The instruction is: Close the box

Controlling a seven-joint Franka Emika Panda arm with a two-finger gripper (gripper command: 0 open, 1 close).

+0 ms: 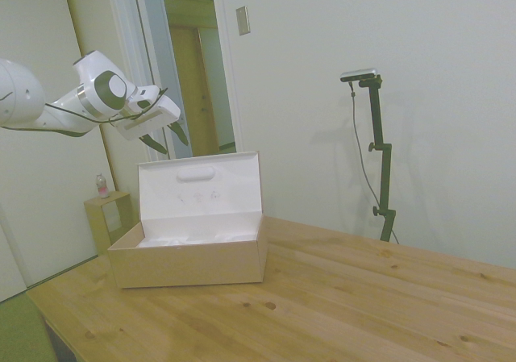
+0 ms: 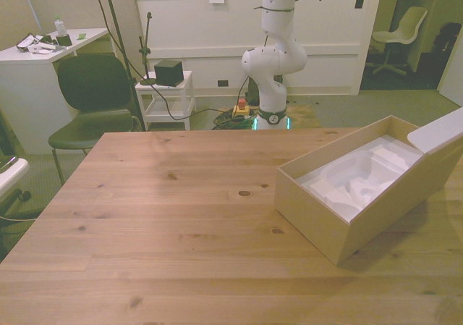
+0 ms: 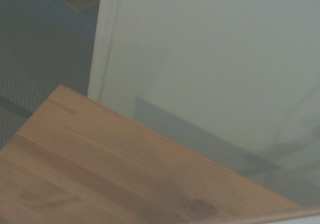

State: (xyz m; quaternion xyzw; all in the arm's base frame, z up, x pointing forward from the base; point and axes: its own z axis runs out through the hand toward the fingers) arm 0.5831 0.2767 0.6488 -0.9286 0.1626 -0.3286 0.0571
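The box [image 1: 189, 261] stands open near the table's left end in the side view, tan outside and white inside. Its hinged lid [image 1: 201, 189] stands upright at the back, with the oval handle slot [image 1: 196, 172] near its top edge. My gripper [image 1: 165, 138] hangs in the air just above and left of the lid's top edge, open, with nothing between its dark fingers. At the front view's right, the box [image 2: 318, 216] shows white moulded packing inside and the lid [image 2: 438, 133] leans outward; the gripper is out of that picture. The wrist view shows the table's corner, a wall and grey floor.
The wooden table [image 1: 363, 297] stretches bare to the right of the box. Beyond the table's left end a small wooden stand [image 1: 109, 217] carries a bottle [image 1: 101, 186]. Behind the table in the front view stand a dark chair [image 2: 94, 93] and a white cart [image 2: 168, 93].
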